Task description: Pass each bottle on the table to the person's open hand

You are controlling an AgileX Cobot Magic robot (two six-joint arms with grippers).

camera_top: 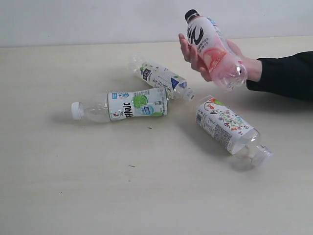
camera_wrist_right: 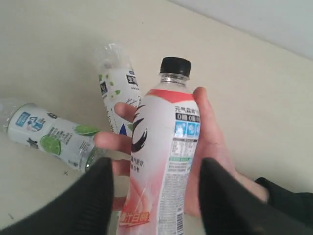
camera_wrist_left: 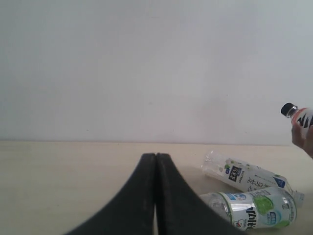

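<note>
Right gripper (camera_wrist_right: 157, 171) has its fingers spread wide, pink bottle (camera_wrist_right: 161, 137) just ahead, lying in the hand (camera_wrist_right: 211, 142); left gripper (camera_wrist_left: 156, 161) fingers pressed together. Green bottle (camera_wrist_left: 257, 211) beyond those tips looks light, crushable, slick, so pinch gently mid-label.

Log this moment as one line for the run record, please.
pink bottle: in person's hand | right gripper: open, fingers flanking it | left gripper: shut | table: three bottles lying

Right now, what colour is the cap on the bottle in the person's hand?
Black; the cap on the red-pink bottle shows best in the right wrist view.
</note>
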